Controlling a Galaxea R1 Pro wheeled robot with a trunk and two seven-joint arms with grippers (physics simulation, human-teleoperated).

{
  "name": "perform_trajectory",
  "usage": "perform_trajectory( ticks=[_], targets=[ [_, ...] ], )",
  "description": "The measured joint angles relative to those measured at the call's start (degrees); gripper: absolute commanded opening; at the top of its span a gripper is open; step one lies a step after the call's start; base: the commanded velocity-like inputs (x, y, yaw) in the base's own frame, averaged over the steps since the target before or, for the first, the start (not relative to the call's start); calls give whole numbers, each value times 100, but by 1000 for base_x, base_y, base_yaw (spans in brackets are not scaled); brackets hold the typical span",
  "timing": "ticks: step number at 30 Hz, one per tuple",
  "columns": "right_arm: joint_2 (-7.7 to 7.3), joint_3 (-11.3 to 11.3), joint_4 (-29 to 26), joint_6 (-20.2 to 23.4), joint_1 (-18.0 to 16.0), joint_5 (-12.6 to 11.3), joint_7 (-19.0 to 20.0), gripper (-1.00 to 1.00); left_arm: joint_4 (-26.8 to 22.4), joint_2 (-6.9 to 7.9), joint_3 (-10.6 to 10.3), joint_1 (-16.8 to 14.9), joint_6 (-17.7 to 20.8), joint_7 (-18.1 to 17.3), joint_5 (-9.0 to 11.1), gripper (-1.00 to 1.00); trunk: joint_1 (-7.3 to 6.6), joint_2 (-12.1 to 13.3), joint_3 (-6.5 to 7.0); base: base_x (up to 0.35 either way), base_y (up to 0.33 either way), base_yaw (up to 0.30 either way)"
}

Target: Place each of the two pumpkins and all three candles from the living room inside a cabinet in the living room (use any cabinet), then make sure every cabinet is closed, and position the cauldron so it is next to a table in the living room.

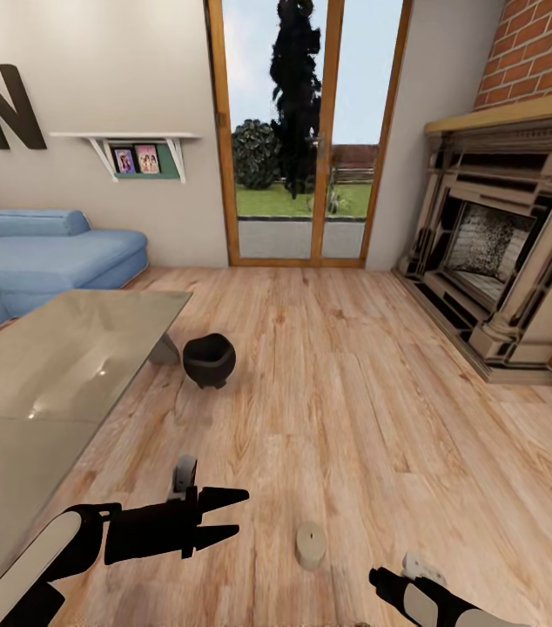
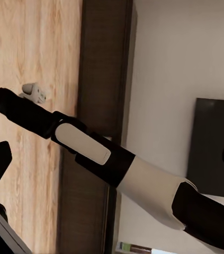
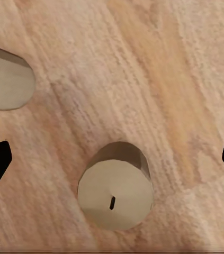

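A pale beige candle (image 1: 311,545) stands on the wood floor just ahead of me. In the right wrist view a candle (image 3: 116,193) stands upright, wick up, below my open right gripper (image 3: 113,159), and part of a second candle (image 3: 6,79) lies beside it. My left gripper (image 1: 241,512) hangs open and empty over the floor left of the candle. The black cauldron (image 1: 209,359) sits on the floor by the corner of the glass table (image 1: 41,383). The dark-brown cabinet (image 2: 98,79) runs along the wall under the TV (image 2: 212,143). The pumpkins are out of view.
A blue sofa (image 1: 41,252) stands at the far left behind the table. The brick fireplace (image 1: 502,252) fills the right side, and a glass door (image 1: 306,131) is straight ahead. My right forearm (image 1: 437,601) enters at the bottom right.
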Motion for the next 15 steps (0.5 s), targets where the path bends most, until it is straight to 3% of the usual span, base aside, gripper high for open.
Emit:
perform_trajectory(
  ticks=[15],
  targets=[
    [8, 0, -5, 111, 0, 3, 31, 100, 6, -5, 9, 0, 0, 0, 0, 100, 330, -602, -269, 0, 0, 0]
  ],
)
